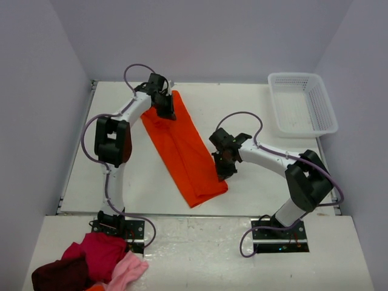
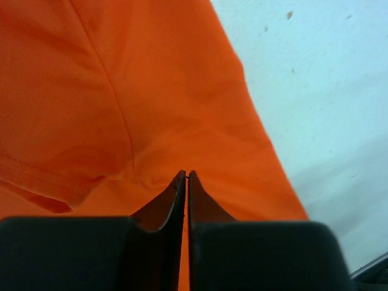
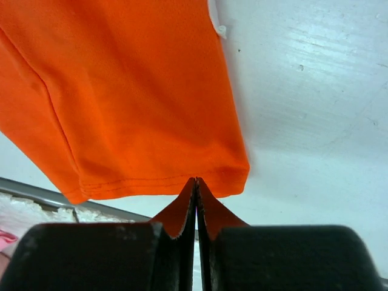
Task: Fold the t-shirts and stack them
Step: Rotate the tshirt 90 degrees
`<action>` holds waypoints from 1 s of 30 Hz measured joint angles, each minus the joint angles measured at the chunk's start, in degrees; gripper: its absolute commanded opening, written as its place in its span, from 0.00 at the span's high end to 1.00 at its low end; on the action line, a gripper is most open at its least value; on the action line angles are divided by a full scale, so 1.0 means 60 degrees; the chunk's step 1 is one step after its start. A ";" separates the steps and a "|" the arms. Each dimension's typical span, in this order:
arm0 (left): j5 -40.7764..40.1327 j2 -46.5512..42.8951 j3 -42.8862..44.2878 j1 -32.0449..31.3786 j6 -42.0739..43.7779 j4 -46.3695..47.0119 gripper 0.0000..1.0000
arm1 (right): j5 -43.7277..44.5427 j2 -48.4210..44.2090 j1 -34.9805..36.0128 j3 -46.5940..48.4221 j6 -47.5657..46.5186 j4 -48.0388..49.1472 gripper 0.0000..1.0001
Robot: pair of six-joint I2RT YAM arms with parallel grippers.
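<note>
One bright orange t-shirt [image 1: 185, 148] lies on the white table as a long narrow strip, running from the far left to the near middle. My left gripper [image 1: 167, 109] is at its far end, with its jaws shut above the cloth [image 2: 151, 91] in the left wrist view [image 2: 185, 174]. My right gripper [image 1: 221, 167] is at the strip's right edge near its near end. Its jaws [image 3: 196, 180] are shut with the tips at the stitched hem [image 3: 151, 182]. A small white label [image 3: 215, 21] shows at the right edge of the cloth.
A white mesh basket [image 1: 301, 103] stands at the far right of the table. A pile of red, maroon and pink clothes [image 1: 91, 264] lies off the table's near left corner, by the left arm's base. The table's metal front rail [image 3: 36, 191] shows beyond the hem.
</note>
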 measured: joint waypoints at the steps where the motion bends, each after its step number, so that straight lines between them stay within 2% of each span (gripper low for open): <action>1: -0.0051 0.0000 -0.0102 -0.0004 0.0000 -0.0062 1.00 | 0.0036 0.0011 0.0000 0.0000 0.0018 -0.0044 1.00; 6: -0.0237 0.0229 0.0011 -0.0004 0.0018 -0.0495 1.00 | 0.0175 0.0313 0.0000 0.0007 0.0047 -0.0095 1.00; 14: -0.0240 0.1912 0.1384 -0.0004 0.0025 -0.0696 1.00 | -0.0102 0.1443 -0.0015 0.0076 0.0080 0.0135 1.00; 22: 0.0266 0.2667 0.2575 0.0007 0.0051 -0.0743 1.00 | -0.0721 0.1413 0.0040 -0.0127 0.0404 0.0645 1.00; 30: 0.1060 0.2896 0.2754 -0.0015 0.0062 -0.0554 1.00 | -0.1282 0.1198 0.0831 -0.0546 0.0743 0.1308 1.00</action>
